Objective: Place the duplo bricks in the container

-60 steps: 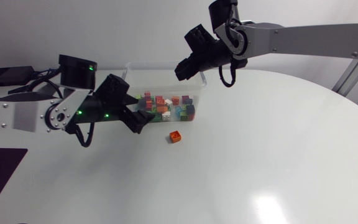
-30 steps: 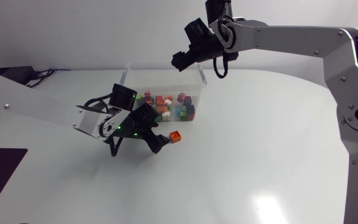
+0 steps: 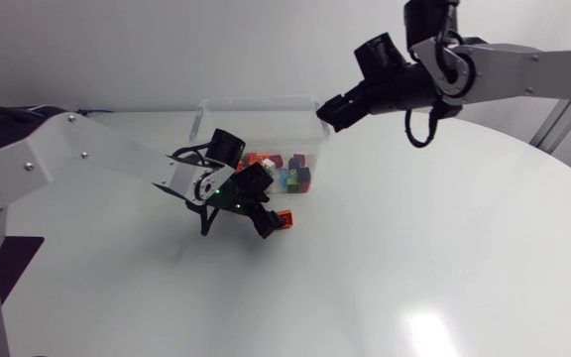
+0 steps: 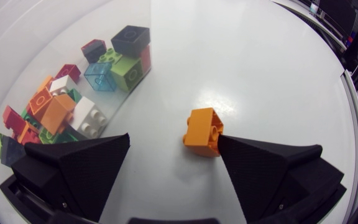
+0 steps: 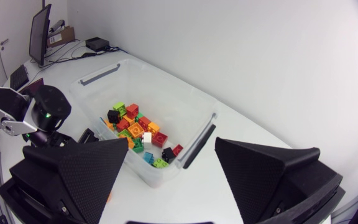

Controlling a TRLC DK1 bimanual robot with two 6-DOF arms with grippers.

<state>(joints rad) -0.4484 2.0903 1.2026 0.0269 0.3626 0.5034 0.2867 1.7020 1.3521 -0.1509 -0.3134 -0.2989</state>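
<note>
Your left end effector (image 4: 174, 142) is open, its two matte black wedge fingers spread wide. The orange brick (image 4: 202, 132) touches the tip of one finger only. The other finger stands well apart from it, so nothing is gripped. The left wrist view shows that contact plainly, along with a round stud on the brick's near face. From the head view you get less: the left end effector (image 3: 258, 211) is a dark mass low over the tabletop (image 3: 414, 248), and the orange brick (image 3: 284, 218) shows just beside it, outside the container (image 3: 261, 100), near its front wall.

Your right end effector (image 5: 173, 146) is also open and holds nothing. It hangs above the container (image 5: 160, 93), near one end. The head view places the right end effector (image 3: 330, 111) at the container's right corner.

The container is a clear plastic tub with a rounded rim. The bricks (image 5: 138, 127) inside are a jumble of red, green, orange, white, black and pale blue. The right wrist view shows them from above; in the left wrist view you see the bricks (image 4: 73, 106) through the clear wall. In the head view the left arm (image 3: 97, 159) covers part of the heap – you cannot count the bricks. The tabletop is white and glossy.
</note>
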